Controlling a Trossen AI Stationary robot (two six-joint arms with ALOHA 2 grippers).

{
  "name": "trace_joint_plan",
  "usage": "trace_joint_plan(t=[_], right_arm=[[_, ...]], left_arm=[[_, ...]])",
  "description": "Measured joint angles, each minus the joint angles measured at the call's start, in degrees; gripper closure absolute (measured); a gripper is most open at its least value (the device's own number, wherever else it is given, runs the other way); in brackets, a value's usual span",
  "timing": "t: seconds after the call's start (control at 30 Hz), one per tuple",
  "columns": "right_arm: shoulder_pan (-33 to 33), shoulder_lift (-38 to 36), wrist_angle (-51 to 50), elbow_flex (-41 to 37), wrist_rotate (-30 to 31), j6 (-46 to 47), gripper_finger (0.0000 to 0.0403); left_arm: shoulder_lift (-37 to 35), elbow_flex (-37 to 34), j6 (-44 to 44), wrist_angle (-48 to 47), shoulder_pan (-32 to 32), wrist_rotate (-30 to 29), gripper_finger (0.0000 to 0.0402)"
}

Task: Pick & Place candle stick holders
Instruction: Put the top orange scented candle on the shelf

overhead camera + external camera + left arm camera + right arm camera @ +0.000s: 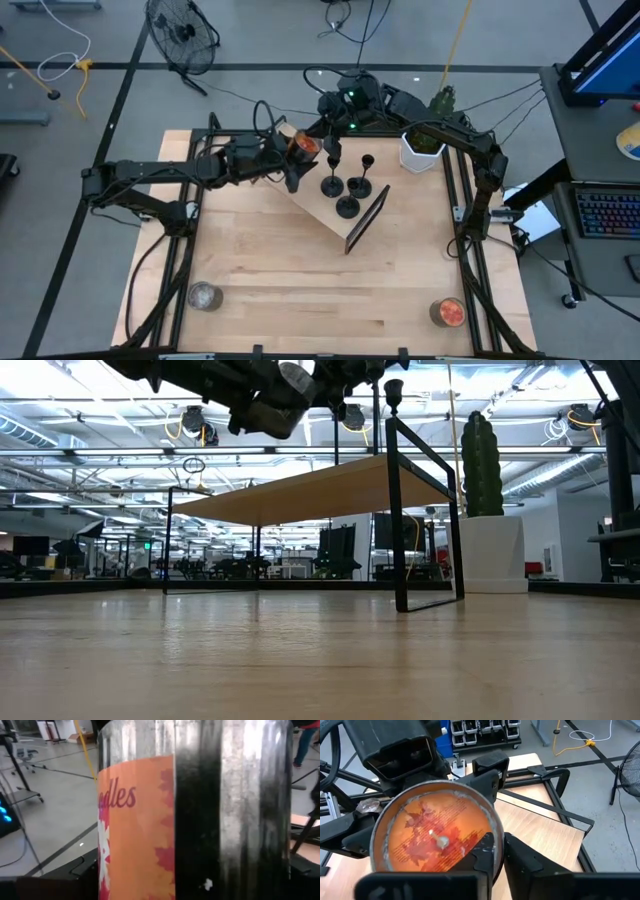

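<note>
In the left wrist view the orange jar [150, 820] is filling almost the whole picture; its top and bottom are being cut off, and its label is showing only the letters "ndles". In the low view the picture's top edge is cutting the arms, and only one holder [393, 390] is peeking there at 12 o'clock. In the right wrist view the right gripper is hiding the jar in part. In the high view the fingers of the left gripper [297, 160] are too small to tell.

One camera is looking straight down on the worktop [300, 270], another skimming level across it; both wrist cameras are crowding the orange jar [437, 832].
</note>
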Motion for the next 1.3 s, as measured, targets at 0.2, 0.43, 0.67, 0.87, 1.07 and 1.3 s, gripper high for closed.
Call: trace_joint_plan(t=[0.2, 0.43, 0.67, 0.87, 1.07, 1.3], right_arm=[[0.0, 0.0, -0.3, 0.0, -0.1, 0.0, 0.0355], [0.0, 0.0, 0.0, -0.1, 0.0, -0.1, 0.0353], [-0.3, 0.0, 0.1, -0.1, 0.6, 0.0, 0.0346], [-0.4, 0.0, -0.4, -0.1, 3.8, -1.0, 0.0345], [-0.4, -0.7, 0.0, 0.0, 2.6, -1.6, 0.0344], [-1.5, -1.6, 0.8, 0.0, 4.2, -2.1, 0.0344]], left_arm=[[-0.1, 0.0, 1.9, -0.6, -0.1, -1.2, 0.0053], [-0.1, 0.0, 4.0, -0.8, -0.3, -2.3, 0.0053], [-0.1, 0.1, 2.6, -1.1, -0.3, -4.8, 0.0054], [-0.1, 0.1, -0.4, -2.6, -0.3, -6.3, 0.0054], [0.0, 0.1, -4.5, -7.1, -0.2, -11.5, 0.0054], [0.0, 0.1, -6.7, -8.6, -0.3, -13.4, 0.0054]])
